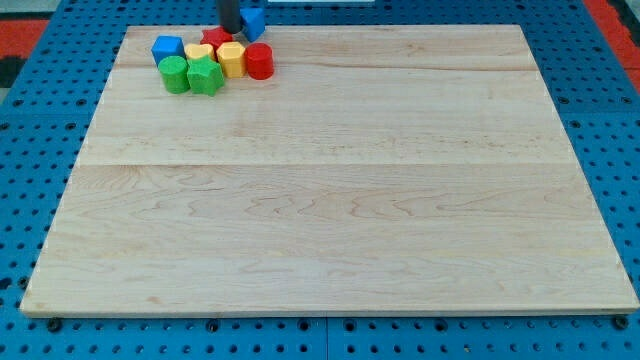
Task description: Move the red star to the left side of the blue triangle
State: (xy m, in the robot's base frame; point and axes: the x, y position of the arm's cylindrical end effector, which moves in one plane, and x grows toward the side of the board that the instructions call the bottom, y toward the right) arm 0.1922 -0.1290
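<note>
My tip [230, 31] is a plain rod with nothing to spread or pinch; it stands at the far edge of the wooden board [330, 200], left of centre. The red star [216, 39] lies just near-left of it, seemingly touching. The blue triangle [253, 22] sits just right of the rod. Nearer me cluster a blue block [167, 47], two yellow blocks [231, 58], two green blocks [190, 75] and a red cylinder [259, 61]

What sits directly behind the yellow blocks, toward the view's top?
The red star, partly covered by the yellow blocks. My tip stands beside it, against the blue triangle; the rod hides the triangle's left part.
</note>
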